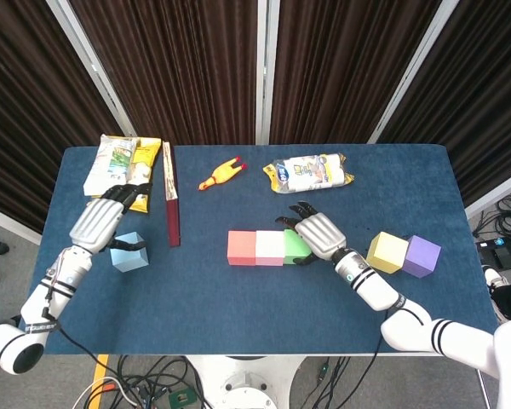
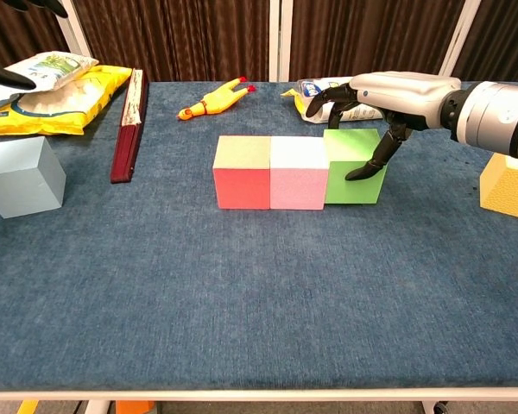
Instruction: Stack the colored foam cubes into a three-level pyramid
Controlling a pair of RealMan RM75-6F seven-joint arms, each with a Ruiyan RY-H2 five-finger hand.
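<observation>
Red cube [image 2: 243,172], pink cube [image 2: 298,174] and green cube [image 2: 354,168] stand touching in one row at mid-table. My right hand [image 2: 388,90] lies over the green cube [image 1: 294,245] and grips it, thumb across its front face and the other fingers behind it. The same right hand [image 1: 313,236] hides much of that cube in the head view. Yellow cube [image 1: 387,252] and purple cube [image 1: 422,256] sit side by side to the right. A light blue cube [image 1: 129,252] stands at the left. My left hand [image 1: 102,220] hovers just behind it, fingers apart and holding nothing.
Snack bags [image 1: 119,164] lie at the back left, with a dark red book [image 1: 171,204] on edge beside them. A yellow rubber chicken [image 1: 221,174] and a clear packet [image 1: 309,172] lie at the back middle. Bare blue cloth [image 2: 259,302] fills the front.
</observation>
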